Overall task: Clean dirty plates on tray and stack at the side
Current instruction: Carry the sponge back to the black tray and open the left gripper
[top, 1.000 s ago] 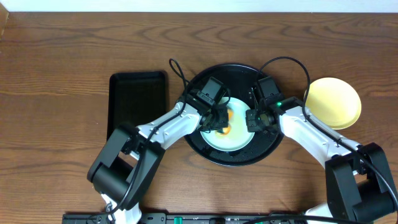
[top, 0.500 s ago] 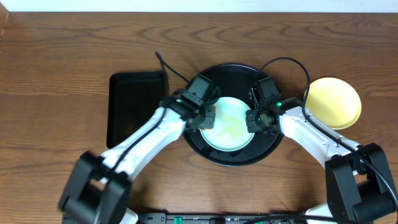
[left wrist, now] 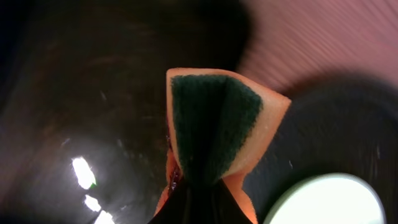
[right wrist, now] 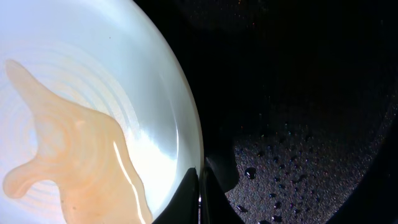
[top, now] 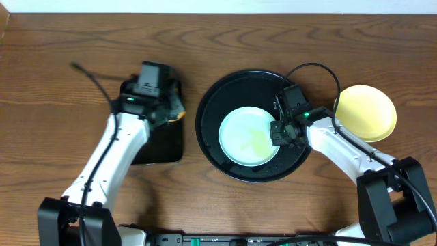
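A pale mint-blue plate [top: 246, 133] lies in the round black tray [top: 222, 89], with a thin pale brown film of liquid [right wrist: 68, 149] spread across its middle. My right gripper [top: 278, 131] is shut on the plate's right rim [right wrist: 186, 118], fingers pinching its edge. A pale yellow plate [top: 367, 113] sits on the table to the right of the tray. My left gripper [top: 167, 106] hovers over the right edge of a rectangular black tray, shut on an orange sponge [left wrist: 214, 121] whose green scouring face points at the wrist camera.
The rectangular black tray [top: 140, 102] lies left of the round tray. Water drops dot the round tray's floor [right wrist: 298, 143]. Both arms' cables arch over the back of the table. Bare wooden table [top: 68, 55] surrounds everything.
My left arm has swung left off the plate, carrying the sponge over to the rectangular tray. The plate still has a faint film. The right arm held still.
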{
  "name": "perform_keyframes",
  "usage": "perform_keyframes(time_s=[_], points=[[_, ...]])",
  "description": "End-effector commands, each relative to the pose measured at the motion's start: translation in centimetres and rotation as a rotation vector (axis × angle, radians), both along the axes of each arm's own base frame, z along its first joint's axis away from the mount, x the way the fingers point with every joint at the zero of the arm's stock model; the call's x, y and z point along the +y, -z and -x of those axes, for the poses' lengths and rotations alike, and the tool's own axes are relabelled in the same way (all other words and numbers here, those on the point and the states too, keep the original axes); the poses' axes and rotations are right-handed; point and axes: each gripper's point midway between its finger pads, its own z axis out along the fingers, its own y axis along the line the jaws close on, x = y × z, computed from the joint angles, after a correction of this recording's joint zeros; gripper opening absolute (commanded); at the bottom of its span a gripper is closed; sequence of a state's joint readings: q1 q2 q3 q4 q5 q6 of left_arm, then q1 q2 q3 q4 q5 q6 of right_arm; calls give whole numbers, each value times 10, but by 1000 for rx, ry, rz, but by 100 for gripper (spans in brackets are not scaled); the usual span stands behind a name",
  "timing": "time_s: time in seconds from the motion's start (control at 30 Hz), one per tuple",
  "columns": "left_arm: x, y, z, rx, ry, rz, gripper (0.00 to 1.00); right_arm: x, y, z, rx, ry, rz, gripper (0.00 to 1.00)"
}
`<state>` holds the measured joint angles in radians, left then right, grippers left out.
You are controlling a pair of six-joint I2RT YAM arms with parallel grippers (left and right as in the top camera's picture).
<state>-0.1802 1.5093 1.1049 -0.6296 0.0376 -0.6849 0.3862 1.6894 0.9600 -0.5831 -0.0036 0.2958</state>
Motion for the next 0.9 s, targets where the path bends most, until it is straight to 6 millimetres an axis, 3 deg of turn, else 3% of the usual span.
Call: perform_keyframes(time_s=[0.0, 0.07, 0.3, 0.43, 0.6, 0.73, 0.87], points=[[24, 17, 8, 68, -401, 121, 15, -3, 4, 6, 14, 3, 19, 1], [30, 26, 11, 93, -513, 155, 24, -3, 4, 6, 14, 3, 19, 1], [44, 60, 17, 166, -704, 117, 28, -3, 4, 7, 16, 3, 20, 1], [42, 69, 14, 183, -697, 119, 31, -3, 4, 7, 18, 2, 21, 1], [38, 49, -11, 84, -443, 67, 48, -3, 4, 7, 18, 2, 20, 1], [38, 27, -29, -19, -93, -83, 49, -3, 4, 7, 18, 2, 20, 1], [39, 27, -33, -36, 268, -272, 49, -3, 4, 7, 18, 2, 20, 1]])
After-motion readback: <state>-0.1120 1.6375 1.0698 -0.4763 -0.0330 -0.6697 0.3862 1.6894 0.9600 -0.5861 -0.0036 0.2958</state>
